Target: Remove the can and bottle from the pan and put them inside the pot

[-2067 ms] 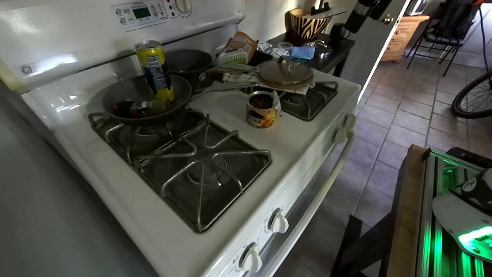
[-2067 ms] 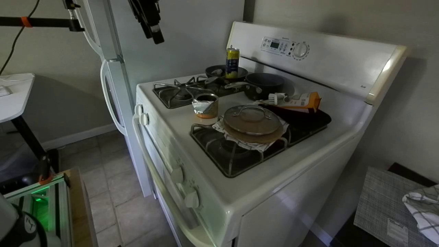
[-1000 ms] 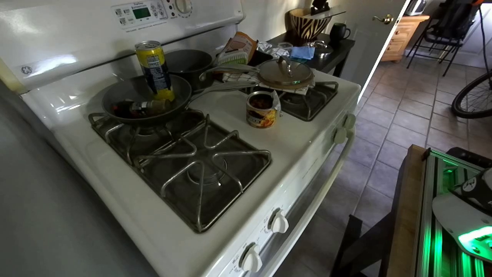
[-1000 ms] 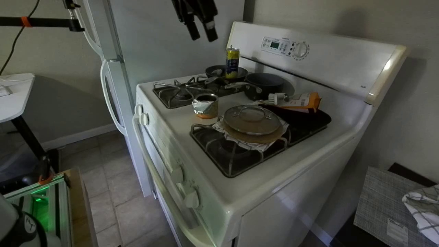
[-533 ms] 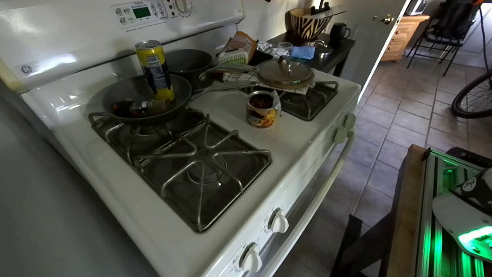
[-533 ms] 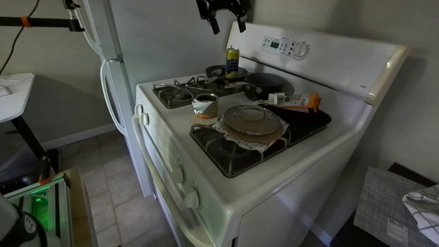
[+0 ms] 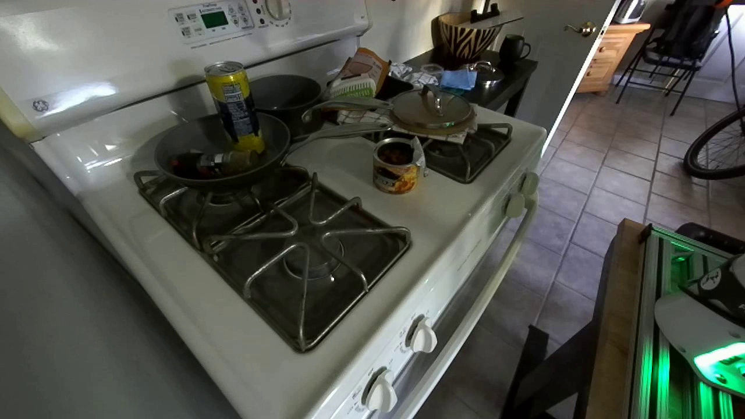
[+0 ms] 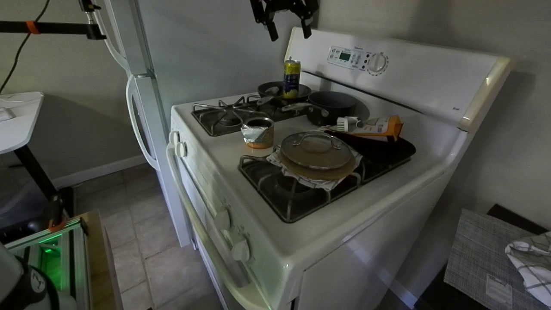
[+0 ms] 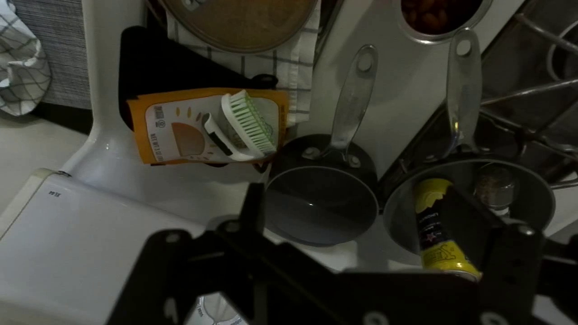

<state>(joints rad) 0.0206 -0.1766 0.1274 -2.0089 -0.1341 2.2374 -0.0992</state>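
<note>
In an exterior view a GE badge (image 7: 40,105) marks the stove (image 7: 349,169). The can (image 7: 234,110) stands in the pan (image 7: 189,135), its small print unreadable, the bottle (image 7: 224,163) lying beside it; the pot (image 7: 286,93) is just beside the pan. In an exterior view the gripper (image 8: 290,35) hangs above the stove, jaws apart; an opened tin (image 8: 264,137) stands near the lid (image 8: 316,151). In the wrist view "XL44" shows upside down on the stove, the pouch (image 9: 183,131) under the brush (image 9: 251,123) reads "NET WT", and the gripper partly hides the can.
</note>
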